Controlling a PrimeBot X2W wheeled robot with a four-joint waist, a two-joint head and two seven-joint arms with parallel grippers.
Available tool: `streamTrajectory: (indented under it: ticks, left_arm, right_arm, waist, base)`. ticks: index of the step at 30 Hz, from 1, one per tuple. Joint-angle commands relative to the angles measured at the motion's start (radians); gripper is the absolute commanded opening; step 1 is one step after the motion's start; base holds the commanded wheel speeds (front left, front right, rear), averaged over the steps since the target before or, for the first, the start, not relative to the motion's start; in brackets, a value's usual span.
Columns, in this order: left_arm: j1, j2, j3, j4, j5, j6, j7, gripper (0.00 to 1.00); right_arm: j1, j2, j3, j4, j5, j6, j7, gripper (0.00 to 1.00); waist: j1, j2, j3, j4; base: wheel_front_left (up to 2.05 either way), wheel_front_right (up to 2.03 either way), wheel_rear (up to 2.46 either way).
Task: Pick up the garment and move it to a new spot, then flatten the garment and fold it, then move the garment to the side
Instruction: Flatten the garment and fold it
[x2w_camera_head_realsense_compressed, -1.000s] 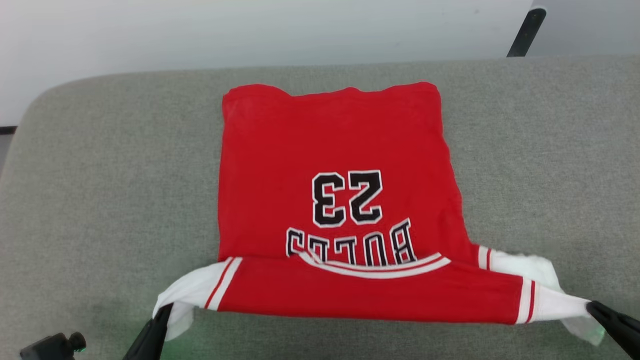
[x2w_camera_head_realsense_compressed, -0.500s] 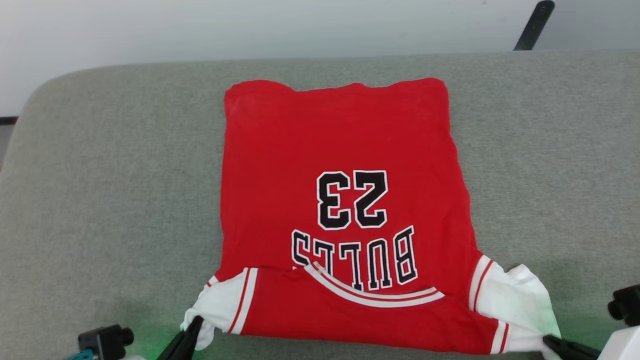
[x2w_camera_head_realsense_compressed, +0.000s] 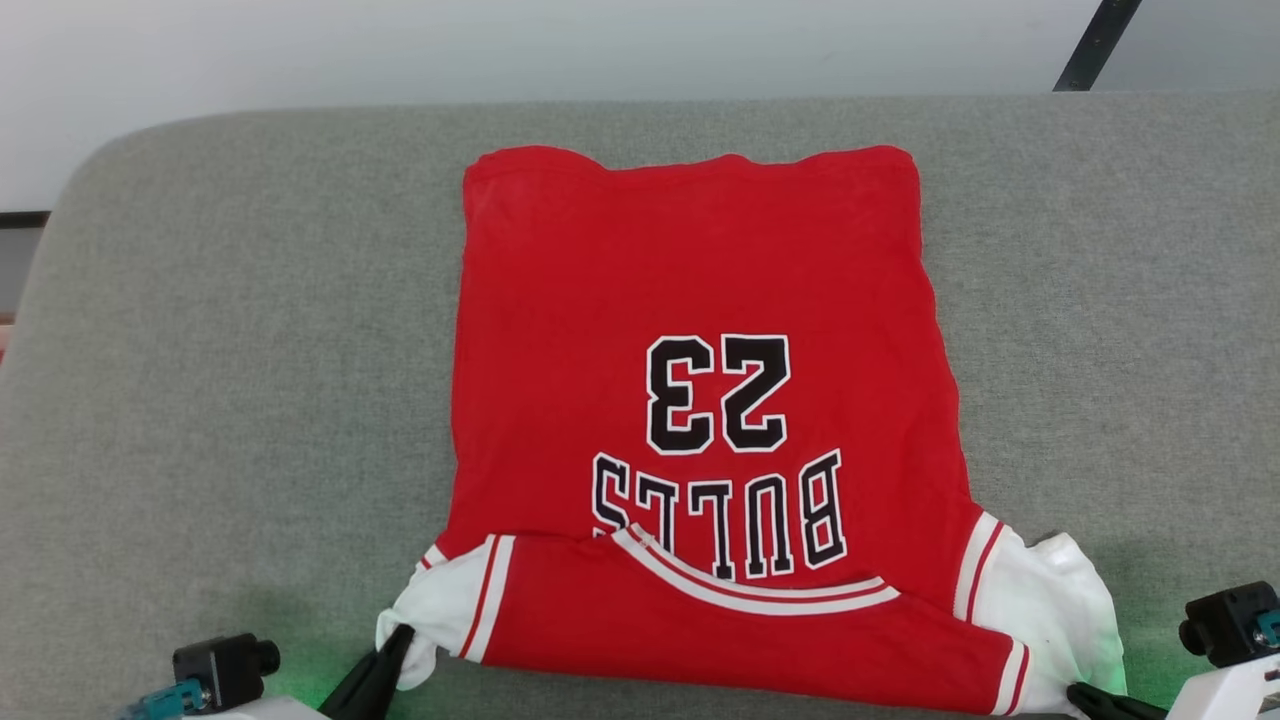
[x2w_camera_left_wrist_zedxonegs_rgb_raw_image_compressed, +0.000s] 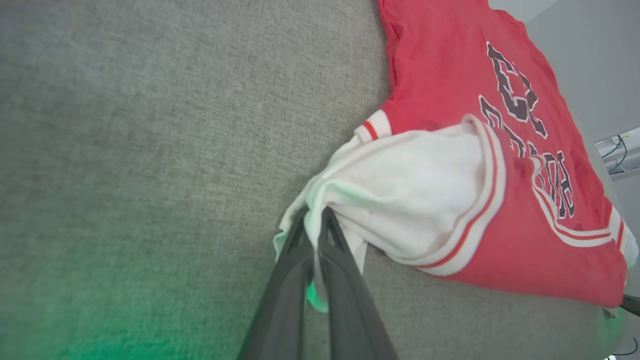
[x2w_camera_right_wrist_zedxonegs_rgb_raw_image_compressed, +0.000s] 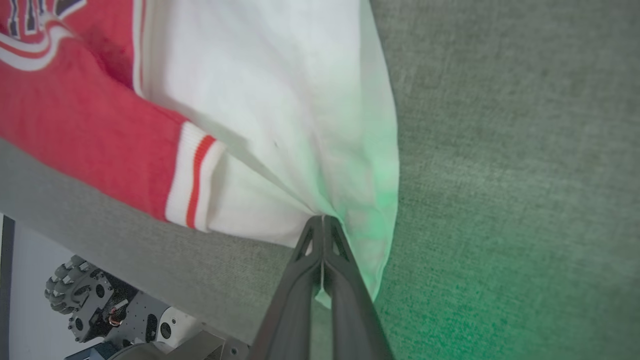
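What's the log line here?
red BULLS 23 jersey T-shirt: lettering up on grey fabric cushion | left pincer: shut on left-side white sleeve | right pincer: shut on right-side white sleeve

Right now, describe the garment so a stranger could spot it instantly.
On the wide grey fabric surface lies the garment, near its middle. The left gripper and right gripper pinch its white sleeves. Its red body with black BULLS 23 lettering sets it apart.

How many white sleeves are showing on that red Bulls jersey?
2. One white sleeve at the near left corner of the jersey, pinched by the left gripper; the other at the near right corner, pinched by the right gripper. None seems hidden.
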Motion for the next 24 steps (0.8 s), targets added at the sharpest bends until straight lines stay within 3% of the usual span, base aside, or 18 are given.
streamTrajectory:
  ticks: [1,8,9,10,14,21,24]
  left_arm:
    - [0.014,-0.014,-0.018,0.051,-0.006,0.006,0.02,0.0]
    - [0.003,-0.023,-0.023,0.084,-0.007,-0.007,0.015,0.0]
    - [0.002,-0.025,-0.024,0.086,-0.007,-0.012,0.013,0.0]
    - [0.001,-0.026,-0.022,0.087,-0.006,-0.012,0.009,0.0]
    - [0.002,-0.019,-0.02,0.076,0.008,-0.005,-0.006,0.0]
    - [-0.001,0.004,-0.009,-0.025,0.036,0.016,-0.03,0.0]
    - [-0.02,0.014,-0.009,-0.076,0.05,0.028,-0.027,0.0]
  right_arm:
    - [-0.011,-0.008,0.022,0.047,-0.011,-0.006,-0.014,0.0]
    - [-0.046,-0.017,0.062,0.094,-0.018,-0.007,-0.056,0.0]
    - [-0.054,-0.019,0.062,0.097,-0.023,-0.008,-0.069,0.32]
    - [-0.061,-0.021,0.06,0.094,-0.025,-0.008,-0.08,1.0]
    - [-0.07,-0.057,0.034,0.022,-0.006,-0.006,-0.078,1.0]
    - [-0.113,-0.097,-0.16,-0.2,0.073,-0.003,-0.001,1.0]
    - [-0.18,-0.107,-0.215,-0.217,0.021,-0.003,0.04,1.0]
  waist:
    - [0.0,0.0,0.001,-0.003]
    - [0.0,0.0,-0.001,-0.012]
    - [0.0,0.0,-0.002,-0.013]
    - [0.0,0.0,-0.003,-0.015]
    - [0.0,0.0,-0.006,-0.017]
    - [0.0,0.0,-0.001,0.009]
    - [0.0,0.0,0.012,0.033]
  base:
    - [0.0,0.0,0.0]
    - [0.0,0.0,0.0]
    - [0.0,0.0,0.0]
    - [0.0,0.0,0.0]
    - [0.0,0.0,0.0]
    - [0.0,0.0,0.0]
    - [0.0,0.0,0.0]
